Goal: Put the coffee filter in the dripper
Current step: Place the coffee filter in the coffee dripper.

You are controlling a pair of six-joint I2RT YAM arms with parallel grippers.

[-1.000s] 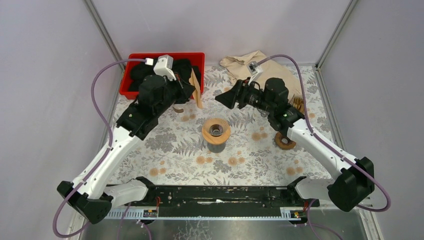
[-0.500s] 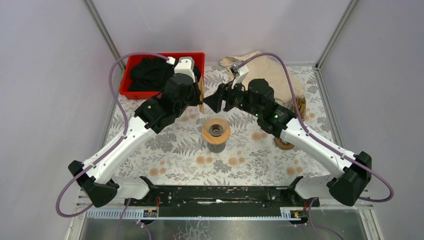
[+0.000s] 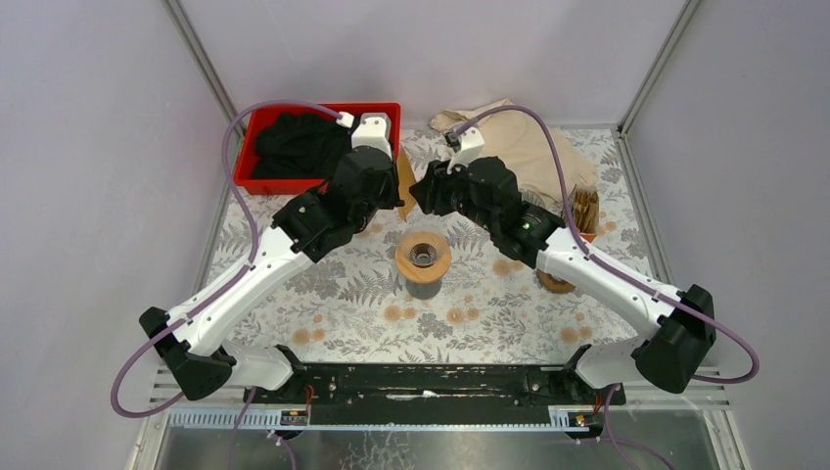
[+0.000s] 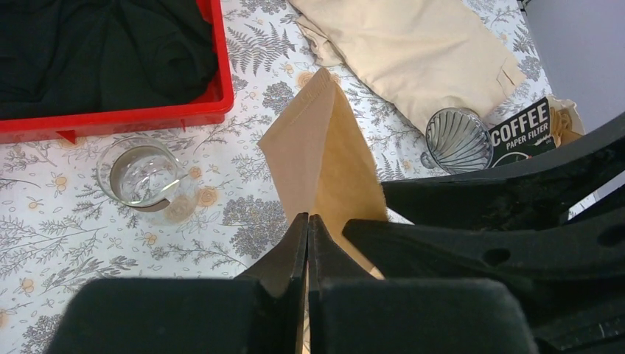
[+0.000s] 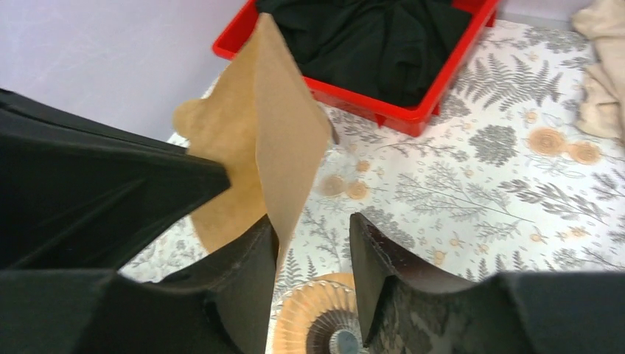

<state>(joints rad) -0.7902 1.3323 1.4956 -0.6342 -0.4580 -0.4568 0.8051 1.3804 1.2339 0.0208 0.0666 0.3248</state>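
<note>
Fern-print tabletop [image 3: 323, 284]: beyond the left pincer [image 4: 307, 217], clamped on the coffee filter [image 4: 324, 155], a red bin [image 4: 147, 118] holds black cloth [image 4: 96, 44]; the right pincer [image 5: 313, 228], jaws apart, has moved in beside the filter.

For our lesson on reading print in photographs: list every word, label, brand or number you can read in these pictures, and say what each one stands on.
"COFFEE PAPER FILTER": white capitals on the black pack at the table's far right, left wrist view.
Print lower on that pack: hidden, not readable.
The same pack in the top view: too small to read.
No other text, number or sign shows.
</note>
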